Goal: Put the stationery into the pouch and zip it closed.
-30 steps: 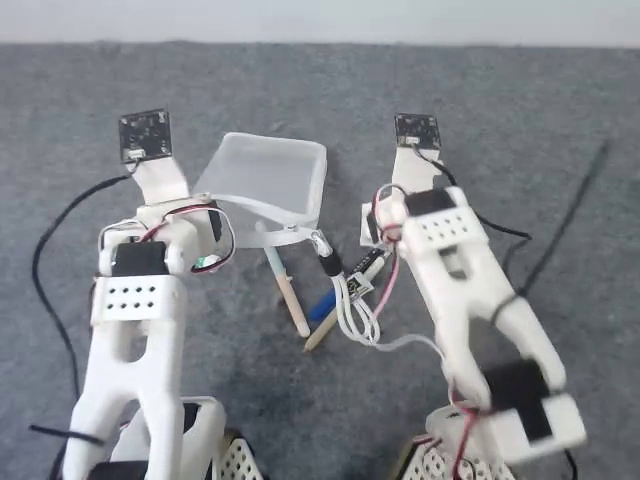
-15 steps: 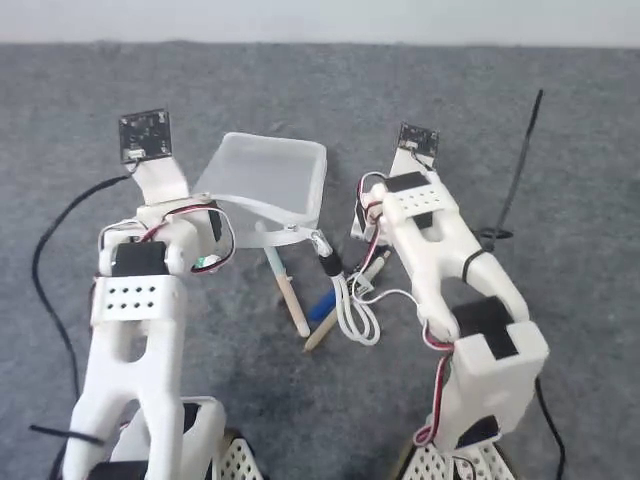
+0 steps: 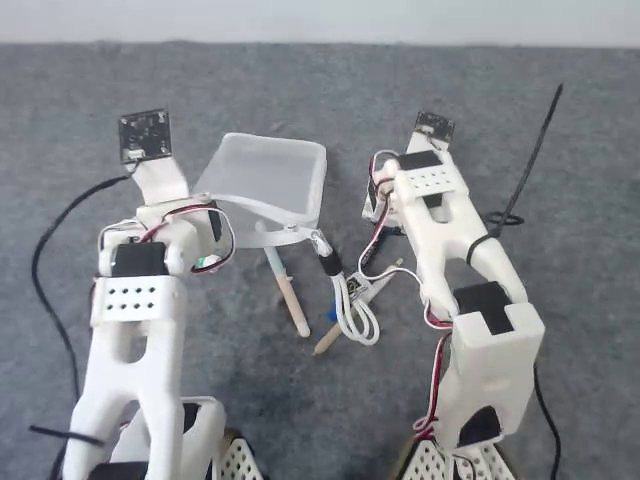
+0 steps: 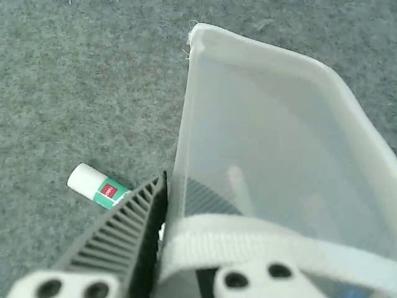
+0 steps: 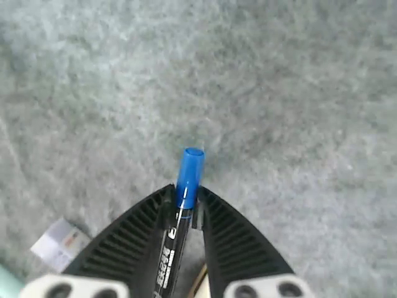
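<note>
My left gripper (image 4: 180,187) is shut on the near rim of the translucent white pouch (image 4: 267,130), which stands open and tilted on the carpet (image 3: 268,175). One finger is outside the wall and the other shows through it from inside. My right gripper (image 5: 185,189) is shut on a black marker with a blue cap (image 5: 189,167), whose cap pokes out past the fingertips on bare carpet. In the high view the right arm (image 3: 430,195) stands to the right of the pouch. A teal-and-beige pen (image 3: 288,288) and a wooden pencil (image 3: 326,340) lie in front of the pouch.
A white glue stick with a green label (image 4: 96,185) lies beside the left gripper, by the left arm (image 3: 207,263). A small pale block (image 5: 61,244) sits on the carpet near the right gripper. White cable loops (image 3: 355,320) hang by the pencil. Grey carpet surrounds everything.
The right arm went down and drew back toward the far side. The blue-capped marker still lies beside the pencil. The left arm and pouch stayed still.
</note>
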{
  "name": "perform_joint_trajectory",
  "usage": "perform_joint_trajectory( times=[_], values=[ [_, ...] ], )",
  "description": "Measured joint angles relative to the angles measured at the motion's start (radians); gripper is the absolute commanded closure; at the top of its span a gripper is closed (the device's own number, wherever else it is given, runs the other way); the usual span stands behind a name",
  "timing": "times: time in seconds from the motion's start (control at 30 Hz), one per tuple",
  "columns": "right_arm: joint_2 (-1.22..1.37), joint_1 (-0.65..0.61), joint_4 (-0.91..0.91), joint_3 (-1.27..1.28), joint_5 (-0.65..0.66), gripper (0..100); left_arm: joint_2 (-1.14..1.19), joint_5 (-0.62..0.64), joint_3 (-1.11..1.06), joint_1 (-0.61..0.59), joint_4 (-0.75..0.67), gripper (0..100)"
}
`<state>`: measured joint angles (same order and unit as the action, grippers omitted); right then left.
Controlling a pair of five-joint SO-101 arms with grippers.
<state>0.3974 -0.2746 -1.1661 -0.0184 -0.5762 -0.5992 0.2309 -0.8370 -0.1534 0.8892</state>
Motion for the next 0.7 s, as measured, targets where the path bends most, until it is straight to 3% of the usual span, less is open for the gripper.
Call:
perform_joint_trajectory(
  times=[0.4,0.7],
  values=[
    [0.000,0.000,-0.405,-0.333,0.000,99.2,-0.003,0.000,0.000,0.000,0.000,99],
    [0.000,0.008,-0.583,-0.496,0.000,99.2,-0.003,0.000,0.000,0.000,0.000,99]
  ],
)
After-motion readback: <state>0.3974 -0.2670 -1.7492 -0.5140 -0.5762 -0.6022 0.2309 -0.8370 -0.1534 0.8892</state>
